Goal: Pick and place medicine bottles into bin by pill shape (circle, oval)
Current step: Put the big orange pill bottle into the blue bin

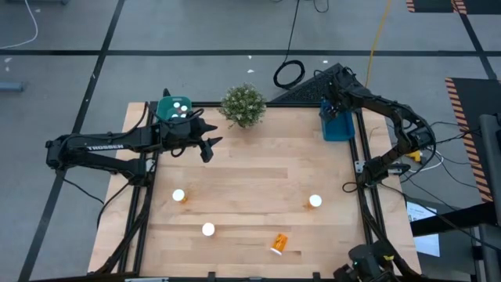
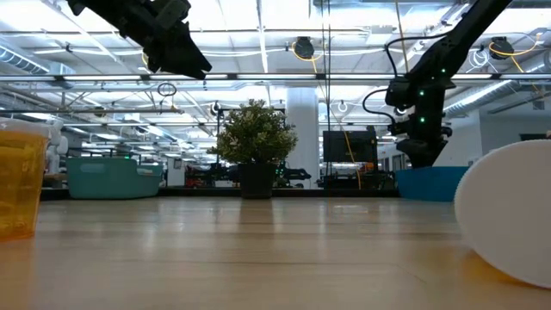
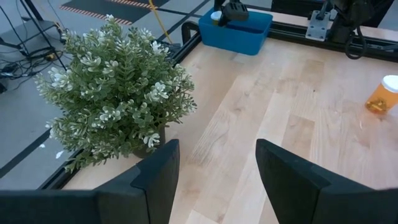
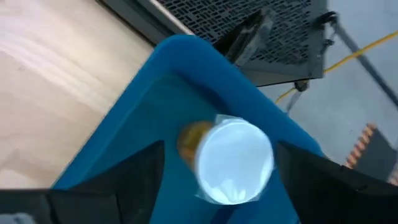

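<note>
My right claw (image 4: 214,163) hangs right over the blue bin (image 1: 338,125) at the far right corner of the worktop (image 1: 250,196). Between its spread fingers I see an orange bottle with a white cap (image 4: 227,158), cap facing up at me, so it stands upright below the claw. It sits inside the bin's walls. The fingers look apart from the cap on both sides, so I think I have let go of it, though I cannot see if it is on the bin floor yet. My left claw (image 3: 214,171) is open and holds nothing. It is up in the air near the teal bin (image 1: 174,108) at the far left corner, next to the potted plant (image 1: 243,104). Four bottles are out on the worktop, all well apart. One stands on the left (image 1: 179,195), one stands nearer the front (image 1: 208,229), one stands on the right (image 1: 315,201), and one lies on its side near the front edge (image 1: 279,244). My left claw is closer to the left bottle, which lies toward the front from it. My right claw is closer to the right one. The lying bottle is about in the middle, a bit to the right.
</note>
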Motion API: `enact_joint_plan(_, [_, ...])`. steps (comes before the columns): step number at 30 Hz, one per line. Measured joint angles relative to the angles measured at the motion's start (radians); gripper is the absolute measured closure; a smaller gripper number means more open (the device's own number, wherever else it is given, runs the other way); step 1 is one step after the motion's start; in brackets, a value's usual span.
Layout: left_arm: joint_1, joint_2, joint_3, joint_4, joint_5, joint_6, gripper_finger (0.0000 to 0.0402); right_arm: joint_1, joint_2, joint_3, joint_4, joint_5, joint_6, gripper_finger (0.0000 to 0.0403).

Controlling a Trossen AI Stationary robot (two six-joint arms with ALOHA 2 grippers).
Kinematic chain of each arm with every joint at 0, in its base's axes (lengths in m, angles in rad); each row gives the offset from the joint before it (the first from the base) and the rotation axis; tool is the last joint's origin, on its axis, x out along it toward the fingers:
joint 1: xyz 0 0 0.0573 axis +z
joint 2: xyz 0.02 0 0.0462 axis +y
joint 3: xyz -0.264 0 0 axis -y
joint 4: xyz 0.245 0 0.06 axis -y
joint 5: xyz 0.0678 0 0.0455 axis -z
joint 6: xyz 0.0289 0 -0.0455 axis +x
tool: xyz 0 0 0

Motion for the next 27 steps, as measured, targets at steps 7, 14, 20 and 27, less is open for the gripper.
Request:
enact_joint_plan(7, [0.000,0.000,0.000,0.017,0.000,-0.001,0.0186,0.027,0.000,0.010,0.016,0.124,0.000,0.0104])
enact_joint_plan(14, [0.000,0.000,0.000,0.015,0.000,0.000,0.0186,0.071,-0.061,0.019,-0.037,0.131,0.009,0.0119])
enact_joint_plan(20, [0.000,0.000,0.000,0.024,0.000,0.000,0.0186,0.098,-0.150,0.019,-0.047,0.019,0.067,0.0154])
enact_joint_plan(27, [0.000,0.000,0.000,0.045,0.022,0.000,0.0186,0.066,-0.130,0.019,-0.084,-0.062,0.091,0.0266])
